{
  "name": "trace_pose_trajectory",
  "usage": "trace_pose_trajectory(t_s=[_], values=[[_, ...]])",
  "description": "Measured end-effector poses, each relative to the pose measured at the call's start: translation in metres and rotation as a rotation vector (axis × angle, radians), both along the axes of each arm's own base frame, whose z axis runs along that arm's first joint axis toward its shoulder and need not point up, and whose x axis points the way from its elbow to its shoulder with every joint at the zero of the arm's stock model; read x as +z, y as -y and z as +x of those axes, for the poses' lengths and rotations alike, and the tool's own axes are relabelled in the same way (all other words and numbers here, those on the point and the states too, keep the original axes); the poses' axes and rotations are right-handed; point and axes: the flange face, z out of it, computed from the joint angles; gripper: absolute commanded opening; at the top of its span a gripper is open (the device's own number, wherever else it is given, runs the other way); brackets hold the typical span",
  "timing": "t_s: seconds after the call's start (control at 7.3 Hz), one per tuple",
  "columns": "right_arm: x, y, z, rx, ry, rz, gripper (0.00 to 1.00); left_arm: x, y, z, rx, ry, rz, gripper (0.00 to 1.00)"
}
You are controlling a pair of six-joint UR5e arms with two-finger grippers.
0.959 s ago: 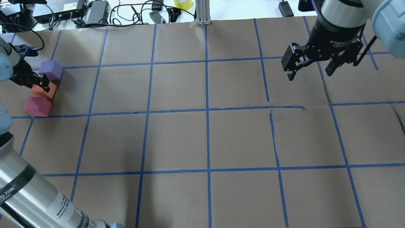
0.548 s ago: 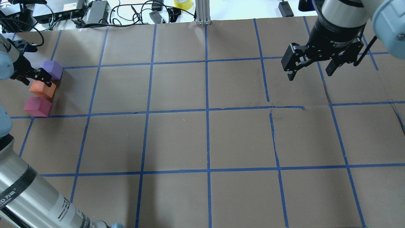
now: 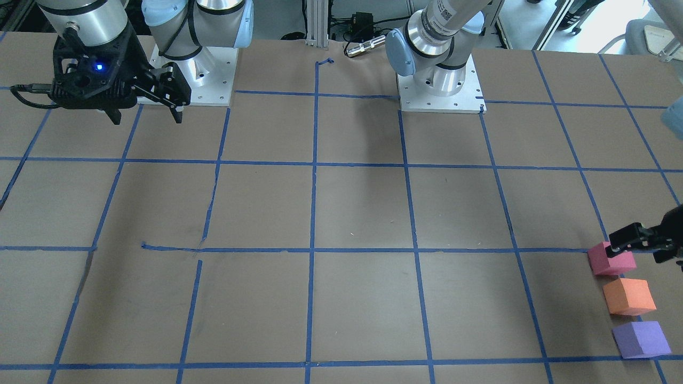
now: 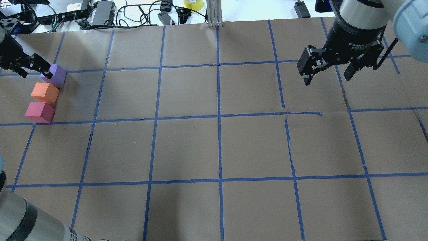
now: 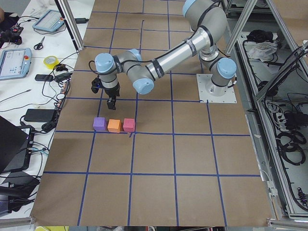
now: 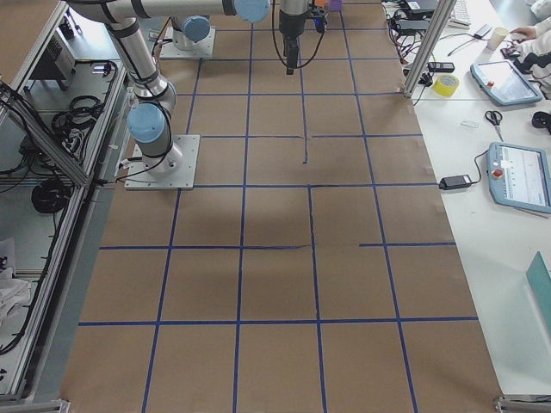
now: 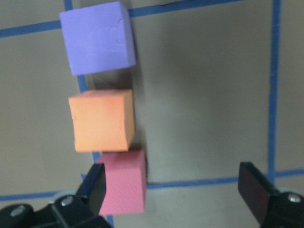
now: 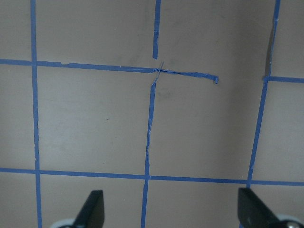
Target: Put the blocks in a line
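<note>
Three blocks lie in a close row at the table's left end, along a blue tape line: purple [image 4: 55,74], orange [image 4: 44,92], red-pink [image 4: 39,112]. They also show in the front view, purple [image 3: 640,340], orange [image 3: 628,296], red-pink [image 3: 612,258], and in the left wrist view, purple [image 7: 97,38], orange [image 7: 100,120], red-pink [image 7: 124,183]. My left gripper [image 4: 30,68] is open and empty, raised above the row [image 7: 175,190]. My right gripper [image 4: 327,76] is open and empty, high over the far right of the table [image 8: 171,209].
Cables, power bricks and a yellow tape roll [image 4: 193,4] lie beyond the far edge of the table. An aluminium post [image 4: 214,13] stands at the far middle. The two arm bases [image 3: 440,85] are bolted on the robot's side. Brown paper with a blue tape grid covers the table.
My left gripper, which had its fingers around the orange block, has lifted off it and drawn back up and away, open. The blocks and the right arm have not moved.
</note>
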Motion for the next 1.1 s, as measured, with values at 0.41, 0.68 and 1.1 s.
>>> trace_pose_trajectory(t_s=[0.41, 0.68, 1.1], values=[[0.0, 0.0, 0.0, 0.0, 0.002, 0.0, 1.0, 0.106, -0.056, -0.127, 0.124, -0.016, 0.019, 1.0], [0.0, 0.0, 0.0, 0.0, 0.001, 0.0, 1.0, 0.142, -0.079, -0.24, 0.21, 0.012, -0.014, 1.0], [0.0, 0.0, 0.0, 0.001, 0.001, 0.001, 1.0, 0.152, -0.119, -0.378, 0.167, 0.017, -0.035, 1.0]])
